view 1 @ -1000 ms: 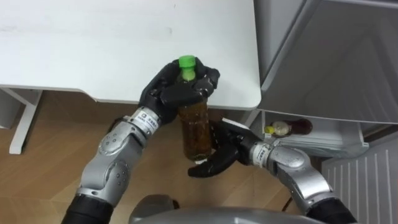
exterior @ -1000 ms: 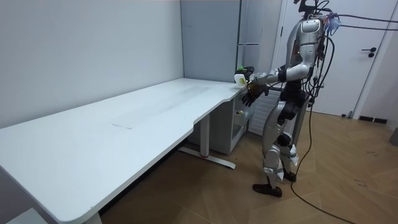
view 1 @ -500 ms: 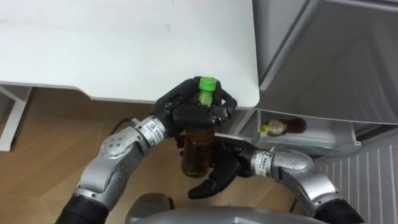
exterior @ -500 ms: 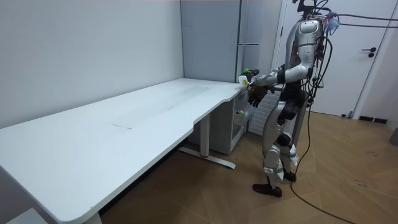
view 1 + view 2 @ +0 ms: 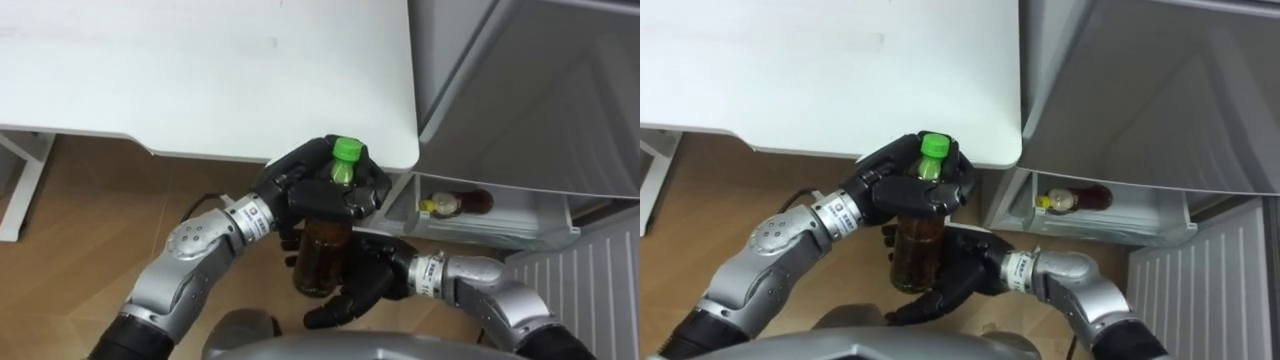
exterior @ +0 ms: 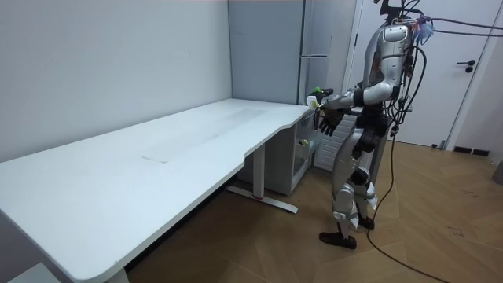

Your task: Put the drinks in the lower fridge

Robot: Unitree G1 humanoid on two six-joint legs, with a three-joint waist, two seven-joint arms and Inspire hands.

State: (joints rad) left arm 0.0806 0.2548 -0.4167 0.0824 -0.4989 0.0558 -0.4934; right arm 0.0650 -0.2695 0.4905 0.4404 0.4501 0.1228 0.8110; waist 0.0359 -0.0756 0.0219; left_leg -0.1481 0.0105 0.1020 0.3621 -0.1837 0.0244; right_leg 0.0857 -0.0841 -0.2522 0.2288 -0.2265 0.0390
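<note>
Left robot hand [image 5: 318,195] is clamped on the tea bottle [image 5: 322,262] neck, right robot hand [image 5: 368,287] open below; I'd cup the base before moving.

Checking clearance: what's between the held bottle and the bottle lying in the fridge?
Left eye view: the fridge tray's white wall stands between the held bottle and the lying bottle.

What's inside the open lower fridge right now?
One yellow-capped bottle lies on its side in the white tray. Anything deeper in is covered by the grey fridge panel above. The green-capped bottle is in the left hand.
</note>
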